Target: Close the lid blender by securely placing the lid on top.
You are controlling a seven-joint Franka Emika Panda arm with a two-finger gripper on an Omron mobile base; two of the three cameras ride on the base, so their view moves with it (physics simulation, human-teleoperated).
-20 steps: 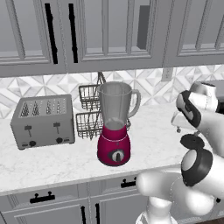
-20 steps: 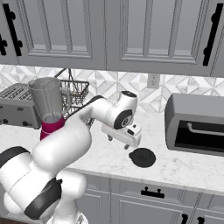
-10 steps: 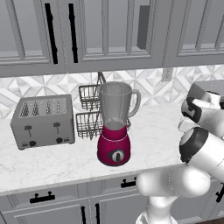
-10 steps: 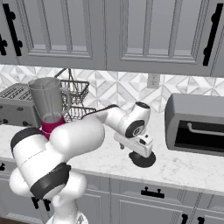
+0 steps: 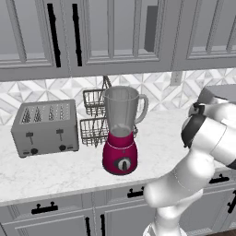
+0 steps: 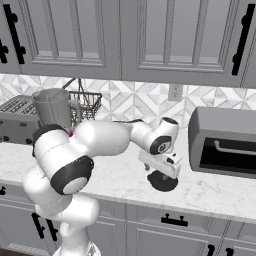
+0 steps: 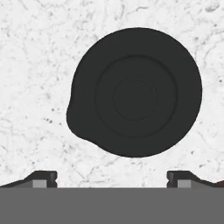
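— Black lid (image 7: pixel 134 92) lies flat on the marble desk (image 7: pixel 35 65), middle of the hand view?

— Yes, directly ahead of the gripper (image 7: pixel 112 177), whose tips stand spread, holding nothing.

— And the blender (image 5: pixel 121 131)?

— Centre of the left base view, jar uncovered, well apart from the lid (image 6: pixel 163 180).

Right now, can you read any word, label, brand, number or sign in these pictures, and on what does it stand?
No text can be read.
The blender: its dial bears no legible mark.
The toaster: knobs without readable labels.
The lid: plain black, with raised rings and no writing.
The oven: no brand shows.
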